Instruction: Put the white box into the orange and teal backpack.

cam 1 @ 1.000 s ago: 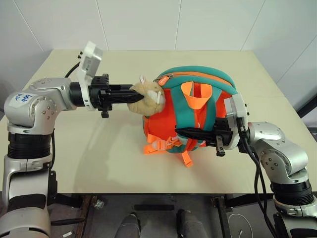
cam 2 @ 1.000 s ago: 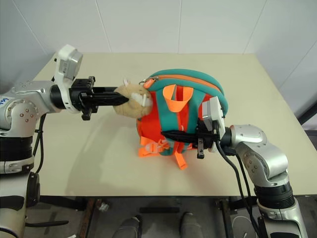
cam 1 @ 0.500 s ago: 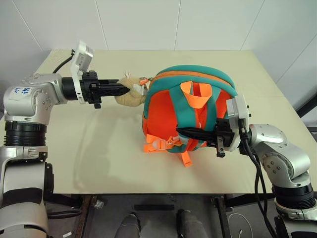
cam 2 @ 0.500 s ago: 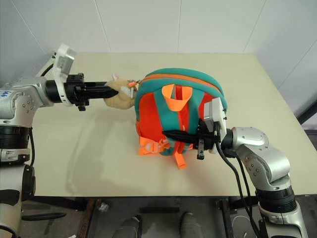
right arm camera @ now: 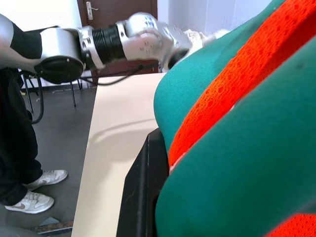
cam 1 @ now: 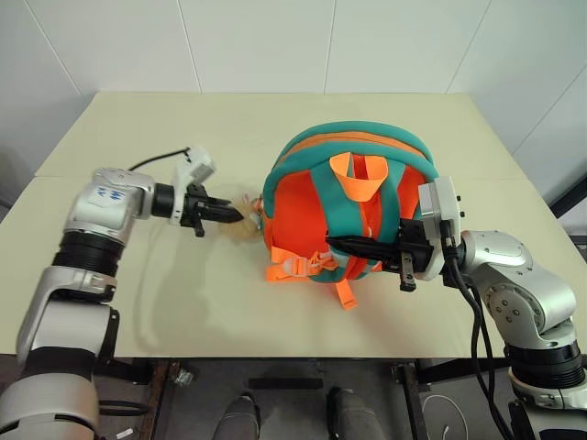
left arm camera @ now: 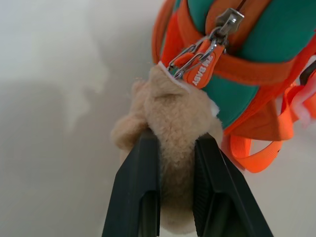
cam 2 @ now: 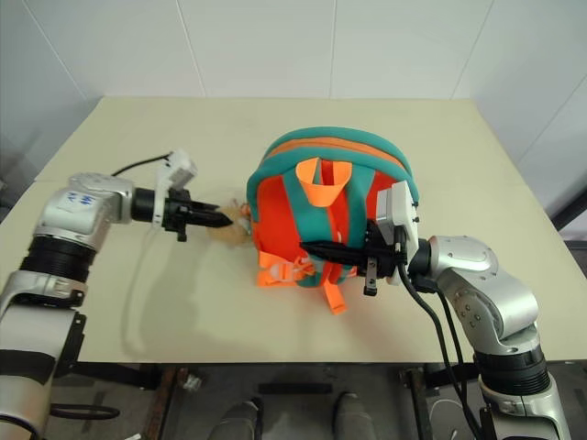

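Overhead, beige table (cam 1: pixel 183 321), white walls; left claw (left arm camera: pixel 175 163) pinching plush toy (left arm camera: pixel 173 118), right claw (cam 1: pixel 341 246) clamped on backpack (cam 1: pixel 358 165) strap.

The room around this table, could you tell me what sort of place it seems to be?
Probably a lab or test room. A plain beige table stands against bare white panel walls. In the right wrist view there are a dark wooden door and a person's legs in white sneakers standing beside the table.

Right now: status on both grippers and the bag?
Left gripper shut on plush animal. Right gripper shut on teal strap of the backpack, upright on the table. Nothing in the way.
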You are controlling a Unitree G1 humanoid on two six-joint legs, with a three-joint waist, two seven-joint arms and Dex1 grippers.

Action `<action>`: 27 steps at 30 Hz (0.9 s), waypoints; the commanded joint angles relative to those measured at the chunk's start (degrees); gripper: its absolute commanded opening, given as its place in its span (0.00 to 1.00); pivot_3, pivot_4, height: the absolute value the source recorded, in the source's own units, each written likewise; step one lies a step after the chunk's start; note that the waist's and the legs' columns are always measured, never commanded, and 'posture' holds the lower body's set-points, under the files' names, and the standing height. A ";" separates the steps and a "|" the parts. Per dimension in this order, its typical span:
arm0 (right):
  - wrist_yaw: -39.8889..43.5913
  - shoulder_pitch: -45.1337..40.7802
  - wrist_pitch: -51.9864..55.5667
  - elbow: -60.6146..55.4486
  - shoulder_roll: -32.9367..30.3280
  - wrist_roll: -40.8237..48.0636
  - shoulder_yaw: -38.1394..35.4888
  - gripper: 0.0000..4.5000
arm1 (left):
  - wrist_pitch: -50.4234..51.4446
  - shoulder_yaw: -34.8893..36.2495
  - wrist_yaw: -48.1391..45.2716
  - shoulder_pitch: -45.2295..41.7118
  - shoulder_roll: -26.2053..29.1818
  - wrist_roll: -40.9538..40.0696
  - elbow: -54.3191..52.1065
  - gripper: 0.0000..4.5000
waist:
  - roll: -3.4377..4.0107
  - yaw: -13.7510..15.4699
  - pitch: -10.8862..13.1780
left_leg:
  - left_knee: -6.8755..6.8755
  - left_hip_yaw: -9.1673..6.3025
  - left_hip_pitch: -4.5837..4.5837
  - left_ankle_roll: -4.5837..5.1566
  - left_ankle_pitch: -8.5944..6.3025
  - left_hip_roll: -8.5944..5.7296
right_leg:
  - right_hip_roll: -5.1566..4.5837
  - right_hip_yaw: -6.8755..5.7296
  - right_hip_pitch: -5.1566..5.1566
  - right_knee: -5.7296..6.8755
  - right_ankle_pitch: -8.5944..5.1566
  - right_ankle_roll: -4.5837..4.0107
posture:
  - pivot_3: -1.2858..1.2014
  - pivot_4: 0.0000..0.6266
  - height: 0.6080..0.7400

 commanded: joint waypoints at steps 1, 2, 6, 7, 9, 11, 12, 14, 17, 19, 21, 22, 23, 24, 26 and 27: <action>-0.72 0.09 1.36 -2.69 -0.91 1.51 -0.55 0.00 | -0.90 -1.71 0.36 0.05 -2.33 3.18 1.92 0.10 | 0.00 0.05 0.00 | 0.00 0.00 0.01 0.00 0.00 0.00 | 0.00 0.00 0.00 0.01 0.00 0.00 | 0.52 0.24 1.00; -0.87 0.11 1.69 -2.87 -0.93 1.51 -0.53 0.00 | -1.10 -1.69 0.46 -0.04 -2.98 3.52 2.41 0.09 | 0.00 0.07 0.00 | 0.00 0.00 0.01 0.00 0.00 0.00 | 0.00 0.00 0.00 0.01 0.00 0.00 | 0.52 0.24 1.00; -2.05 0.31 4.28 -3.78 -1.77 2.07 -1.00 0.00 | -1.90 1.03 1.05 -0.76 -4.66 2.87 3.95 0.09 | -0.01 0.86 -0.01 | 0.05 0.00 0.02 0.00 0.00 -0.01 | -0.01 0.00 0.04 0.00 0.01 0.02 | 0.52 0.24 1.00; -2.35 0.32 5.75 -4.04 -2.40 2.60 -1.17 0.00 | -2.20 2.36 0.80 -0.96 -4.83 1.90 3.97 0.09 | -0.01 1.08 -0.01 | 0.06 0.00 0.01 0.00 0.00 -0.01 | -0.01 0.00 0.04 -0.01 0.01 0.02 | 0.52 0.24 1.00; -3.35 0.45 11.06 -4.50 -5.52 3.70 -1.19 0.00 | -3.50 6.93 0.00 -1.31 -5.33 -1.58 3.53 0.09 | -0.01 1.47 -0.01 | 0.07 0.00 -0.01 0.00 0.00 -0.01 | -0.01 0.00 0.03 -0.02 0.01 0.02 | 0.52 0.24 1.00; -3.30 0.91 14.37 -4.61 -8.20 4.68 -1.36 0.00 | -3.02 9.98 -0.23 -1.67 -4.97 -3.45 3.15 0.09 | -0.02 1.50 -0.01 | 0.07 -0.01 -0.05 0.00 0.00 -0.01 | -0.01 -0.01 0.02 -0.04 0.01 0.02 | 0.52 0.24 1.00; -3.20 1.35 14.79 -4.71 -9.22 4.67 -1.62 0.07 | -2.44 11.00 -0.18 -1.65 -4.71 -4.01 2.70 0.09 | -0.02 1.47 -0.01 | 0.07 -0.01 -0.06 0.01 0.00 -0.01 | -0.01 -0.01 0.02 -0.08 0.01 0.01 | 0.52 0.24 1.00; -3.80 2.65 15.37 -5.28 -10.93 5.38 -3.98 0.21 | -2.02 12.35 -0.35 -0.88 -3.61 -4.29 1.45 0.25 | -0.02 1.44 -0.01 | 0.05 0.00 -0.05 0.05 -0.04 -0.01 | -0.01 -0.01 0.02 -0.11 0.01 0.01 | 0.52 0.24 1.00; -4.57 4.15 16.46 -6.56 -13.09 6.65 -6.96 0.45 | -2.12 13.59 -0.82 0.51 -2.14 -4.54 -0.04 0.47 | -0.01 1.39 -0.01 | 0.04 0.01 -0.06 0.07 -0.08 -0.01 | -0.01 0.00 0.00 -0.11 0.01 0.01 | 0.52 0.24 1.00; -4.60 5.22 17.21 -7.43 -14.43 7.81 -8.84 0.59 | -2.49 14.67 -0.68 1.10 -1.47 -4.88 -0.46 0.61 | -0.01 1.25 -0.01 | 0.04 0.03 -0.05 0.07 -0.11 0.00 | -0.01 0.00 0.00 -0.11 0.01 0.02 | 0.52 0.24 1.00; -3.90 7.10 17.85 -8.27 -16.69 8.47 -11.22 0.74 | -3.40 15.84 -0.25 2.02 -0.73 -4.93 -1.19 0.75 | -0.01 1.32 -0.01 | 0.03 0.04 -0.04 0.07 -0.11 0.01 | -0.01 -0.01 0.00 -0.10 0.01 0.01 | 0.52 0.24 1.00; -3.73 7.79 17.95 -8.51 -17.53 8.67 -11.99 0.82 | -3.84 16.15 0.01 2.40 -0.49 -4.79 -1.54 0.82 | -0.01 1.32 -0.01 | 0.04 0.04 -0.04 0.07 -0.11 0.01 | -0.01 -0.01 0.00 -0.10 0.01 0.01 | 0.52 0.24 1.00; -3.72 8.66 18.28 -8.63 -18.87 8.90 -13.78 0.89 | -5.06 16.81 0.49 3.15 0.18 -4.47 -1.83 0.89 | -0.02 1.29 -0.01 | 0.04 0.05 -0.04 0.07 -0.12 0.01 | -0.01 0.00 0.00 -0.10 0.01 0.01 | 0.52 0.24 1.00; -3.55 9.80 18.61 -8.58 -20.45 8.92 -16.06 0.98 | -6.06 17.71 0.81 4.08 0.92 -4.47 -2.31 0.97 | -0.01 1.26 -0.01 | 0.05 0.06 -0.04 0.07 -0.12 0.01 | -0.01 0.00 0.01 -0.11 0.01 0.02 | 0.52 0.24 1.00; -2.18 13.28 18.66 -7.81 -24.02 7.81 -21.53 1.00 | -7.21 19.38 0.88 6.22 2.53 -5.03 -3.55 0.99 | -0.01 1.33 -0.01 | 0.04 0.10 -0.03 0.07 -0.12 0.02 | -0.02 0.01 -0.01 -0.12 0.01 0.01 | 0.52 0.24 1.00; -1.56 15.03 18.54 -7.28 -25.53 7.05 -23.81 1.00 | -7.76 20.13 0.86 7.20 3.11 -5.33 -4.03 0.99 | -0.01 1.38 -0.01 | 0.04 0.11 -0.03 0.07 -0.14 0.02 | -0.02 0.01 -0.01 -0.12 0.01 0.01 | 0.52 0.24 1.00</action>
